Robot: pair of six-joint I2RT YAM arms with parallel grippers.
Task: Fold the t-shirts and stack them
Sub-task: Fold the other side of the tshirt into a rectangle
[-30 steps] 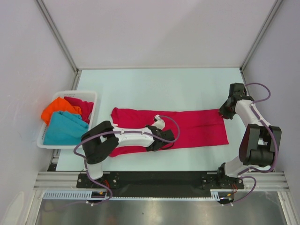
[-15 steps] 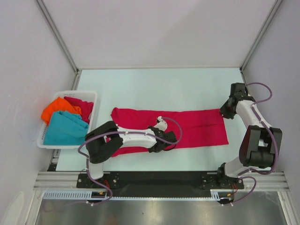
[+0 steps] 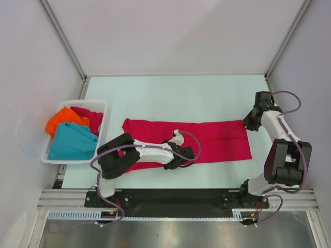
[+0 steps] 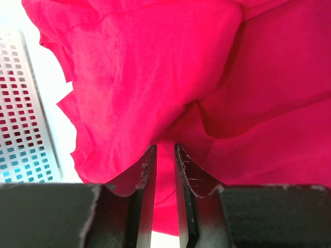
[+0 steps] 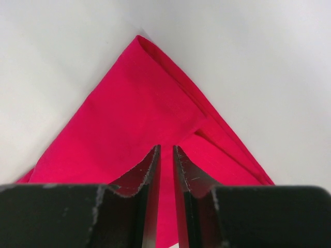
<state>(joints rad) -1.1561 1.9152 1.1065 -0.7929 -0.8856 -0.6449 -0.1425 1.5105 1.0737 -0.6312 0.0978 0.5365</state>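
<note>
A crimson red t-shirt lies spread flat across the table, long side left to right. My left gripper is low on its near edge, left of the middle. In the left wrist view my left gripper is slightly open over the crimson t-shirt. My right gripper is at the shirt's far right corner. In the right wrist view my right gripper is shut above that corner of the shirt. The orange t-shirt, the teal t-shirt and the second crimson t-shirt lie bunched in the basket.
The white slotted basket stands at the table's left edge; its wall shows in the left wrist view. Pale table lies beyond the shirt. Cage walls and posts close in the left, right and far sides.
My left gripper has shifted slightly right and toward the near edge. The right arm has barely moved.
</note>
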